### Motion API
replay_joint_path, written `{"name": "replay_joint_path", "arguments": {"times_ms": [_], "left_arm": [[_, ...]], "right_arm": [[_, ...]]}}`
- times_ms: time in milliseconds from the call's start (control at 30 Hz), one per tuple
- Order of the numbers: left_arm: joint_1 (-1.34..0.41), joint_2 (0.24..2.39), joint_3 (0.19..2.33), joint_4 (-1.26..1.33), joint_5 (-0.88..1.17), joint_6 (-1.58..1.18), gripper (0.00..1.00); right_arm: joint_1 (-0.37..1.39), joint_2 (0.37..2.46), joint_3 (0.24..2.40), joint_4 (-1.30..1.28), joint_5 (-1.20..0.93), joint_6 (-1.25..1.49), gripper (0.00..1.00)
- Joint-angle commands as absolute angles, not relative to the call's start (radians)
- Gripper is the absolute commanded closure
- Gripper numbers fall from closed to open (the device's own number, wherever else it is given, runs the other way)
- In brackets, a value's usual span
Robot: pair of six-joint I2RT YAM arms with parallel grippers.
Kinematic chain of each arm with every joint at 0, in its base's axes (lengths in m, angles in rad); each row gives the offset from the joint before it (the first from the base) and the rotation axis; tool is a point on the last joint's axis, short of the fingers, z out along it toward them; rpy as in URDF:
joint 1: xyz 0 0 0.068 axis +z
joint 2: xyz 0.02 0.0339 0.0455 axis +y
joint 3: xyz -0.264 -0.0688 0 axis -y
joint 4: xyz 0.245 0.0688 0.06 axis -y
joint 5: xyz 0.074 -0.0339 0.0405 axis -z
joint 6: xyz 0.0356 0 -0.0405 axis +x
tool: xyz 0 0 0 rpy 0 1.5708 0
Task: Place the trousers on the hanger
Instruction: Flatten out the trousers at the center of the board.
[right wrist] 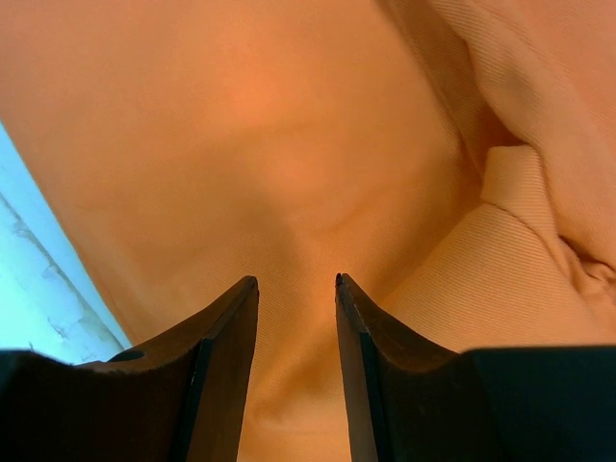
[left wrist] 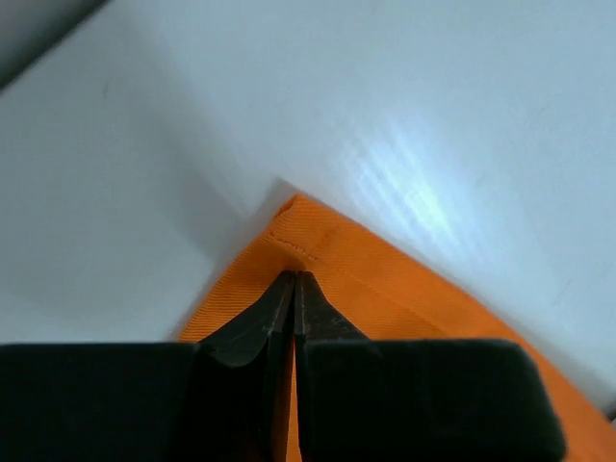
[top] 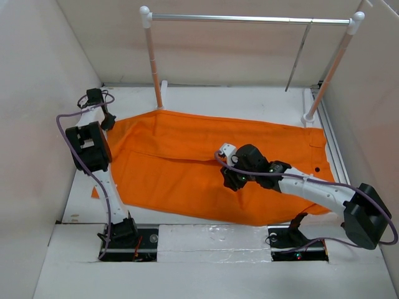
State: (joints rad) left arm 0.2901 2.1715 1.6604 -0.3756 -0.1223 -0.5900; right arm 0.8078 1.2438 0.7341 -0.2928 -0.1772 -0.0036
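Left end effector (left wrist: pixel 294 281) pinched shut on trousers (top: pixel 181 156) corner; right end effector (right wrist: pixel 296 284) partly open over them.

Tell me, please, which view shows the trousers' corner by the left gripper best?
Left wrist: the trousers show that stitched corner sharply at the left gripper. From the top it is tiny, partly covered; the right wrist shows other cloth.
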Motion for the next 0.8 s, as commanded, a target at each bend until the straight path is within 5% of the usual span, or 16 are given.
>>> {"name": "replay_joint_path", "arguments": {"times_ms": [0,300,433,500,533,567,767], "left_arm": [[0.304,2.259,1.808,-0.449,-0.166,-0.560,1.00],[0.339,2.314,2.100,-0.454,-0.167,-0.543,1.00],[0.339,2.201,2.036,-0.397,-0.124,-0.534,0.68],[0.339,2.111,1.987,-0.397,-0.075,-0.551,0.64],[0.325,2.071,1.944,-0.390,-0.069,-0.557,0.64],[0.312,2.019,1.828,-0.368,-0.083,-0.558,0.64],[0.287,1.486,1.180,-0.275,-0.141,-0.609,0.66]], "right_arm": [[0.792,1.236,0.801,-0.331,-0.114,-0.002,0.57],[0.772,1.233,0.887,-0.451,-0.071,-0.028,0.56],[0.772,1.227,0.890,-0.456,-0.072,-0.023,0.55],[0.781,1.226,0.894,-0.450,-0.086,-0.032,0.68],[0.781,1.223,0.896,-0.448,-0.089,-0.043,0.75],[0.791,1.221,0.897,-0.445,-0.097,-0.049,1.00],[0.841,1.186,0.884,-0.417,-0.133,-0.103,1.00]]}}
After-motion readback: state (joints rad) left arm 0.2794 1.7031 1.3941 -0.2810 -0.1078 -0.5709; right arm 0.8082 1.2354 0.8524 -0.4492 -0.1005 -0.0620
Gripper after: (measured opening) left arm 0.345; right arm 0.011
